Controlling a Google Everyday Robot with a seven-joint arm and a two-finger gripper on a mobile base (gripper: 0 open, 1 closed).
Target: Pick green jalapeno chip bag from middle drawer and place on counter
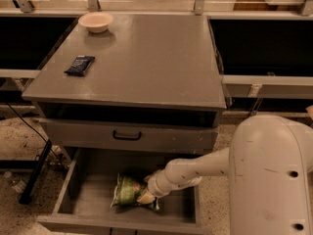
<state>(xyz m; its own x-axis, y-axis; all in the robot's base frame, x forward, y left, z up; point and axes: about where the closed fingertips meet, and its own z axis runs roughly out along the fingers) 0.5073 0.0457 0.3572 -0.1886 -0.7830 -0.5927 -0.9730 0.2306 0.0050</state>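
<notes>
The green jalapeno chip bag lies on the grey floor of the open middle drawer, a little right of its centre. My gripper reaches down into the drawer from the right on my white arm. It sits against the bag's right edge, touching it. The counter is the wide grey cabinet top above the drawer.
A pale bowl stands at the counter's back left. A dark flat packet lies on the counter's left side. A closed drawer front with a black handle sits just above the open drawer. A black stand leg is on the floor at left.
</notes>
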